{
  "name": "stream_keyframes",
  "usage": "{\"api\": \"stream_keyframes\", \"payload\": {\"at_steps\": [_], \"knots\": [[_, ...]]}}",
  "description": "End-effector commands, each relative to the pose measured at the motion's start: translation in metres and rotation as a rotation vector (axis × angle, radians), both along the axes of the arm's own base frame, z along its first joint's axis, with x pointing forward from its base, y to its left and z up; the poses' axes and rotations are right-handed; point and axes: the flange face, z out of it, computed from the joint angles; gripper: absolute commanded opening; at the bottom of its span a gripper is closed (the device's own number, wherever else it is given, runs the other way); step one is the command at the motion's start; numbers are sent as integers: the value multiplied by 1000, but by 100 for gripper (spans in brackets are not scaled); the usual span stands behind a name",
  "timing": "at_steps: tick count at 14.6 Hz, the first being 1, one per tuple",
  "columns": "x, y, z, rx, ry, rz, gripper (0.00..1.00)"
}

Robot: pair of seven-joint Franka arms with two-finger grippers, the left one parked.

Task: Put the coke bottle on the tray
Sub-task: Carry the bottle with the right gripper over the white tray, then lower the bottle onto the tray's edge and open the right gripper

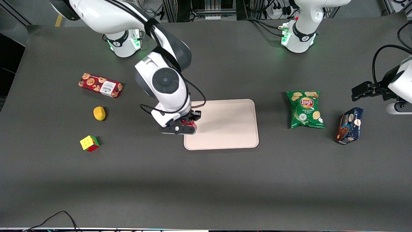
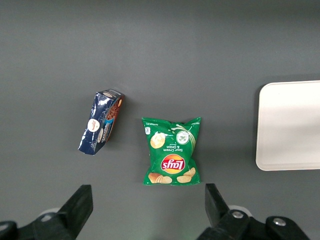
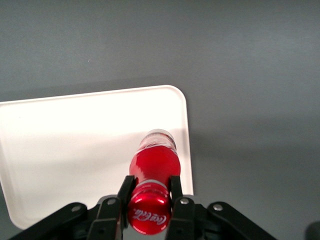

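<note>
The right arm's gripper (image 1: 187, 124) hangs over the edge of the tray (image 1: 231, 129) that lies toward the working arm's end of the table, and its two fingers (image 3: 175, 189) are clamped on the neck of the coke bottle (image 3: 152, 172) just under the red cap (image 3: 148, 216). From the wrist camera the bottle stands upright between the fingers, cap uppermost with its white script showing, and its base sits over the pale tray (image 3: 75, 140) close to the rim; whether the base touches the tray surface I cannot tell. In the front view only a bit of red from the bottle (image 1: 186, 122) peeks out under the wrist. On the dark table (image 1: 206, 180), toward the working arm's end, lie a red cookie box (image 1: 100, 85), a small yellow lemon-like object (image 1: 99, 113) nearer the camera than the box, and a red-and-yellow puzzle cube (image 1: 89, 143) nearer still. Toward the parked arm's end, well apart from the tray, a green Lay's chip bag (image 1: 305, 109) lies flat, and beside it rests a dark blue cookie package (image 1: 349, 125). These two show again from the parked arm's wrist, the chip bag (image 2: 171, 150) beside the blue package (image 2: 101, 122), with one edge of the tray (image 2: 290, 125) in sight.
</note>
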Motion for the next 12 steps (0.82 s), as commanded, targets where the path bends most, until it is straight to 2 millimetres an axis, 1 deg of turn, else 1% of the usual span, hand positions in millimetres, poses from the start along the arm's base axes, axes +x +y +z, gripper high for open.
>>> {"api": "stream_keyframes", "payload": {"at_steps": [1,3,4,5,9,10,11,12], "knots": [[-3,7,-24,3,-37,-18,0],[-7,7,-46,-10,-48,-27,0],[-9,7,-52,-10,-54,-32,0],[-11,7,-55,-11,-53,-30,0],[-11,7,-57,-11,-51,-31,0],[-11,8,-57,-9,-51,-32,13],[-11,8,-57,-7,-52,-33,58],[-12,8,-58,-6,-53,-33,65]]}}
